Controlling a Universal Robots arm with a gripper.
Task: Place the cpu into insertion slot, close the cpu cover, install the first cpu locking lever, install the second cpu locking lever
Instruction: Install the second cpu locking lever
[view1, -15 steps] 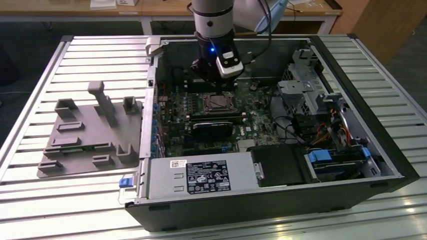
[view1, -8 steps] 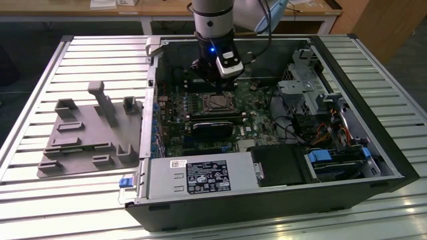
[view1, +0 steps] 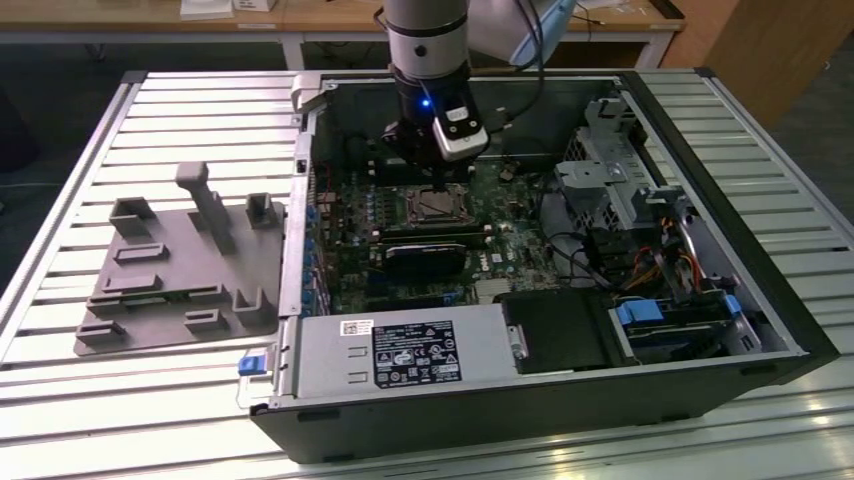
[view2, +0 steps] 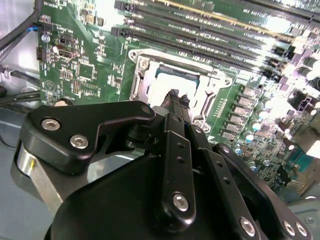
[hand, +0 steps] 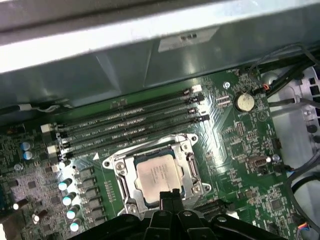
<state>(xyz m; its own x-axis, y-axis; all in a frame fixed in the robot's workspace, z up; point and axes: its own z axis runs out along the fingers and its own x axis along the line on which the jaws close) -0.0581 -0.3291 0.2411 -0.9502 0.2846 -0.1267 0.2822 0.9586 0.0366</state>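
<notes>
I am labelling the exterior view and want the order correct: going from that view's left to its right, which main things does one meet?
Grey moulded fixture tray → blue latch at the case edge → gripper above the cpu in the insertion slot → grey drive cage → blue drive handle.

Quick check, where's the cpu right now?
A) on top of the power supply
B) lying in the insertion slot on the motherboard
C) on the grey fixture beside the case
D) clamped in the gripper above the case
B: in the first wrist view the cpu lies flat inside the silvery-rimmed insertion slot, with the gripper just at its edge.
</notes>
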